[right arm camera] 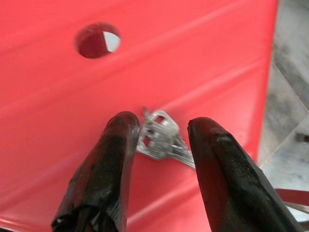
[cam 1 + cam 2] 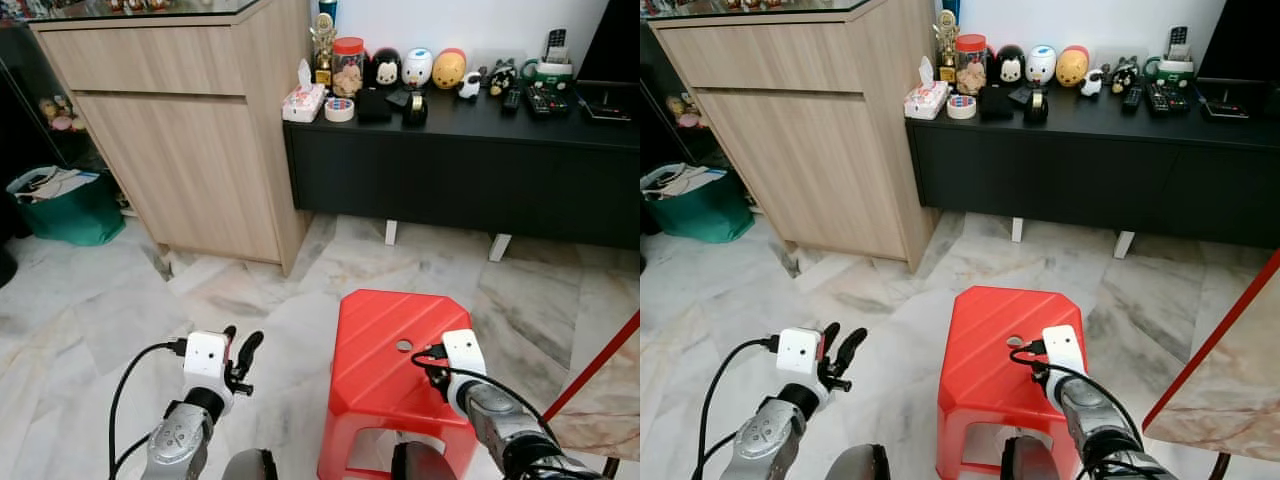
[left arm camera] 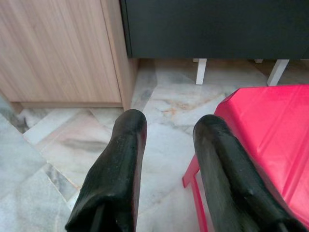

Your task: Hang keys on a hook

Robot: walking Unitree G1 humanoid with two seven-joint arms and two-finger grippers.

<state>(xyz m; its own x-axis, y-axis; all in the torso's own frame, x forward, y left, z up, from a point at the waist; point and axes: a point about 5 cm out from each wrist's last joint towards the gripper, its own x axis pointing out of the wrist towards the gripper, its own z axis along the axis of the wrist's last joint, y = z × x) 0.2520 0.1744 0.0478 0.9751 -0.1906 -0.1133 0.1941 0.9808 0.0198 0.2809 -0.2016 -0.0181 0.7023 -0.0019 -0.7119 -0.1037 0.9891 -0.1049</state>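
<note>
Keys (image 1: 161, 140) lie flat on the red stool (image 2: 380, 340), silver, a little way from the round hole (image 1: 98, 40) in the seat. My right gripper (image 1: 161, 145) hangs just over them, fingers (image 1: 108, 169) apart, one on each side of the bunch; whether the pads touch the metal I cannot tell. From the head, my right wrist sits above the stool's near right part. My left gripper (image 2: 240, 358) is off to the left of the stool over the marble floor (image 2: 110, 310), fingers (image 3: 118, 164) spread, holding nothing. Beyond the stool stands a black sideboard (image 2: 470, 170) with jars and toys on top, and a wooden cabinet (image 2: 190, 140) to its left. A green bag (image 2: 65, 205) sits by the cabinet.
</note>
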